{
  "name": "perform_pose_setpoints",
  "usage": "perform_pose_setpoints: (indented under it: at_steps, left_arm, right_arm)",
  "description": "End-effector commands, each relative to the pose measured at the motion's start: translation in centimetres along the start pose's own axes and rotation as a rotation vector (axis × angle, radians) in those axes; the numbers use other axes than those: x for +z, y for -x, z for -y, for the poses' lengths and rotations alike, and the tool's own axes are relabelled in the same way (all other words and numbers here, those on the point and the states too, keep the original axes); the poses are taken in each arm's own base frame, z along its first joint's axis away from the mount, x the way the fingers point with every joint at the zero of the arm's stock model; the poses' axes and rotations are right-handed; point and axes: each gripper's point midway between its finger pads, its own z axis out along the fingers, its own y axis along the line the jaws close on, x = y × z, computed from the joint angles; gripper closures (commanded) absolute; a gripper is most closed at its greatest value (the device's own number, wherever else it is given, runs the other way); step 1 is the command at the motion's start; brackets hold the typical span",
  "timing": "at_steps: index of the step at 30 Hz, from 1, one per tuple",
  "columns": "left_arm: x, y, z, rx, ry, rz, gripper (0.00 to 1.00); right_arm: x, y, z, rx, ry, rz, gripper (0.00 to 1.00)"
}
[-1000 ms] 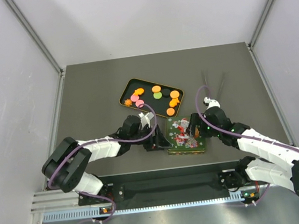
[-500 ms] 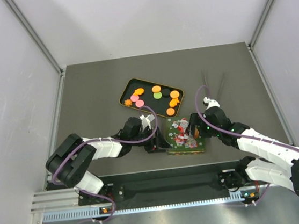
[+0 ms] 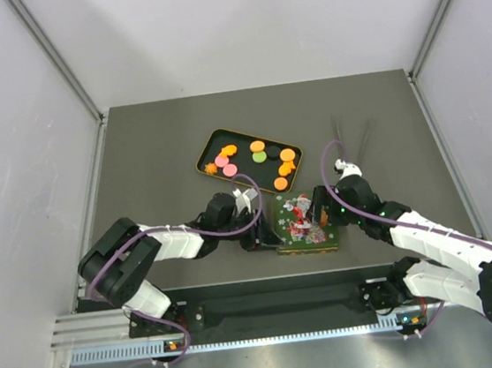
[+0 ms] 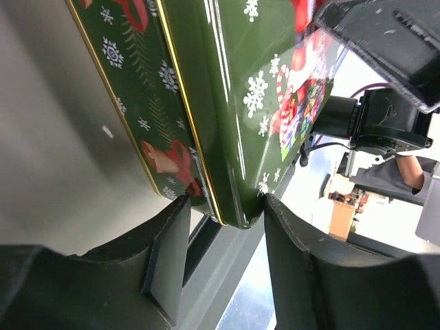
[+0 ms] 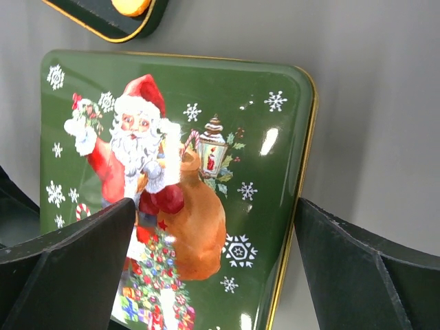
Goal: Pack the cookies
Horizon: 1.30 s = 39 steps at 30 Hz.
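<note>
The cookies [image 3: 258, 145], orange, green, pink and black, lie in an open black tray [image 3: 209, 144] at mid table. A green Santa tin [image 3: 299, 218] lies in front of the tray. My left gripper [image 3: 263, 233] is at the tin's left side. In the left wrist view its fingers [image 4: 223, 206] are closed on the tin's near corner [image 4: 227, 82], with the tips gripping it. My right gripper [image 3: 324, 211] is open over the tin's right part [image 5: 214, 213]. One finger is above the lid [image 5: 185, 172] and the other is past its right edge. An orange cookie [image 5: 130, 5] shows at the top.
Two thin dark sticks [image 3: 352, 141] lie on the grey table right of the tray. The table's front edge and rail [image 3: 266, 279] are just in front of the tin. Grey walls close in both sides and the back.
My left gripper has closed on the tin's left corner. The right arm, tin and cookies have not moved.
</note>
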Motion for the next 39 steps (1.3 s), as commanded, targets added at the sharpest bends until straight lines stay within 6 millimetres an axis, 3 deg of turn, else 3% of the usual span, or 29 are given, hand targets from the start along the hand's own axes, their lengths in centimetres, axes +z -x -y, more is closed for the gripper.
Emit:
perform_pose_setpoints:
  at_steps: [1,13,23,27,31,39]
  left_arm:
    - [1.0,-1.6,-4.3,-0.015,0.160,-0.017,0.61]
    - [1.2,-2.1,-5.8,-0.027,0.219,-0.018,0.74]
    - [1.1,-2.0,-5.8,-0.026,0.228,-0.012,0.76]
    - [0.8,-1.7,-5.4,-0.010,0.228,-0.001,0.70]
    - [0.5,-0.8,-4.5,0.018,0.232,0.022,0.64]
    - [-0.6,2.1,-0.7,0.114,0.211,0.089,0.40]
  right_arm:
    - [0.0,0.1,-0.9,0.007,0.038,0.005,0.04]
    - [0.3,-0.6,-0.6,0.008,0.040,-0.010,0.04]
    - [0.4,-1.0,-0.2,0.010,0.034,-0.010,0.09]
    - [0.1,-0.2,-0.3,-0.006,0.037,-0.001,0.05]
    - [-0.8,2.1,-1.5,-0.036,0.064,0.033,0.00]
    - [-2.5,6.6,0.6,-0.014,0.039,0.087,0.00]
